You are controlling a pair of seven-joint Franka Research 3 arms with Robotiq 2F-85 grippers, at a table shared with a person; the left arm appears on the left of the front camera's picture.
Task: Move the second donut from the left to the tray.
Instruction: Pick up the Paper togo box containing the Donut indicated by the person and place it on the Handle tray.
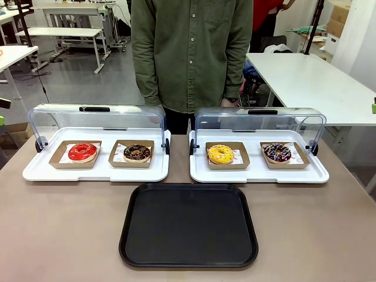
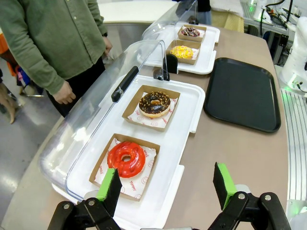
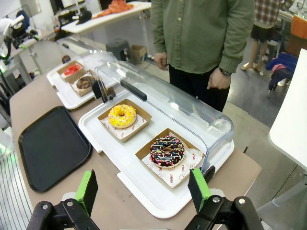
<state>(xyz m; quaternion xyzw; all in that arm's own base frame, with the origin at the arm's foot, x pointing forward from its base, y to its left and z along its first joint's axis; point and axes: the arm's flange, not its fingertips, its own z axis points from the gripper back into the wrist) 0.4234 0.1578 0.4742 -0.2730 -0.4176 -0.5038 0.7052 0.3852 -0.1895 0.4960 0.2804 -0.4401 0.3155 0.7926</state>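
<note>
Table [image 1: 59, 223]: brown, person [image 1: 191, 53] standing behind.
Chocolate donut [image 1: 137, 153]: we find it on left display tray [image 1: 97, 174].
Black tray [image 1: 188, 226]: just before it.
Left gripper [image 2: 166, 184]: released.
Right gripper [image 3: 143, 187]: released.

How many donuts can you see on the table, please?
4. On the left display tray: the red donut and the chocolate donut. On the right display tray: the yellow donut and the sprinkled donut. None seems hidden.
</note>
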